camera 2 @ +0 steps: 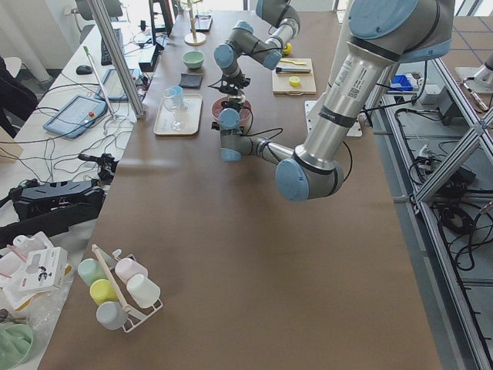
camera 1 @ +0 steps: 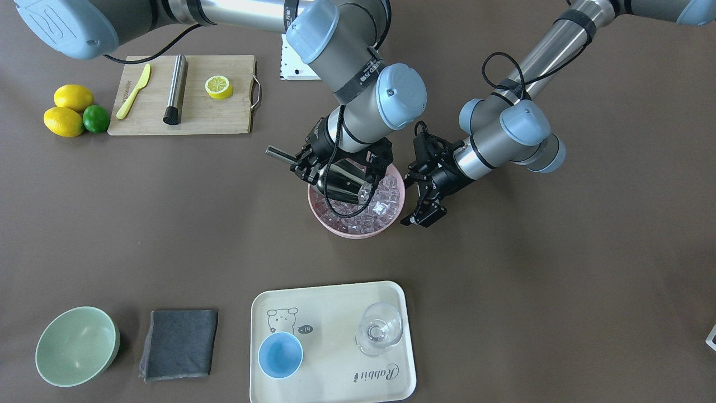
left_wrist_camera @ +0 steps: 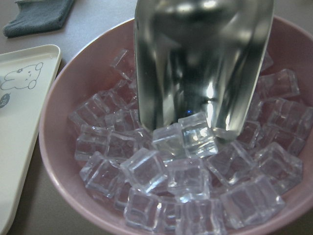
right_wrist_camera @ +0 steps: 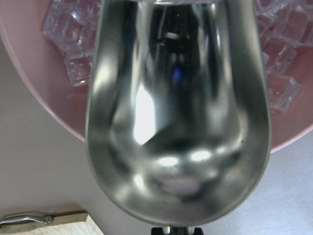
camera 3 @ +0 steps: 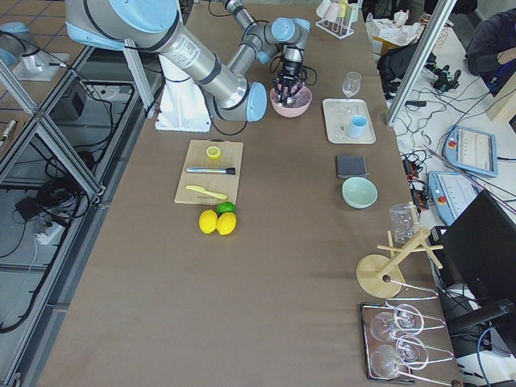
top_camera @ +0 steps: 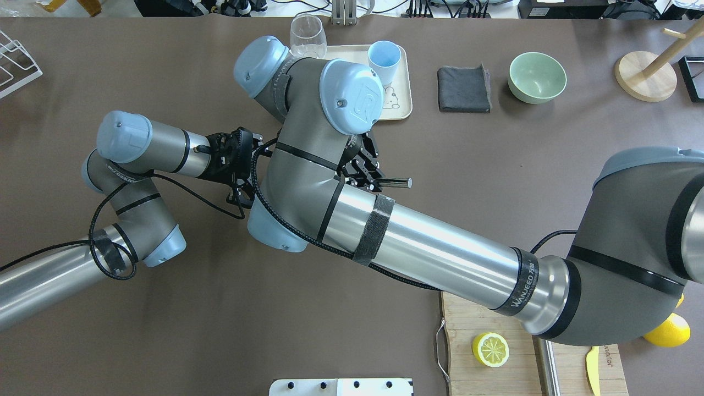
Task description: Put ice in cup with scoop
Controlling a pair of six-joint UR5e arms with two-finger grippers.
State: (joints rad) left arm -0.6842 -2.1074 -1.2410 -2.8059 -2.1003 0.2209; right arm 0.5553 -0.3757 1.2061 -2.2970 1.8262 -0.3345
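The steel scoop (camera 1: 341, 187) has its trough tilted down into a pink bowl (camera 1: 335, 228) full of ice (camera 1: 386, 204). Its handle sticks out toward the cutting board, and my right gripper (camera 1: 305, 165) is shut on it. In the left wrist view the scoop (left_wrist_camera: 200, 63) has its lip touching the ice (left_wrist_camera: 186, 171). The scoop (right_wrist_camera: 176, 122) looks empty in the right wrist view. My left gripper (camera 1: 426, 215) hangs just beside the bowl's rim, apart from it; it looks open and holds nothing. The light-blue cup (camera 1: 279, 354) stands empty on the tray.
A cream tray (camera 1: 335, 380) carries the cup and a clear glass (camera 1: 379, 328). A grey cloth (camera 1: 179, 344) and a pale green bowl (camera 1: 75, 347) lie beside it. The cutting board (camera 1: 224, 120) holds a lemon half, a yellow knife and a steel cylinder; lemons and a lime lie next to it.
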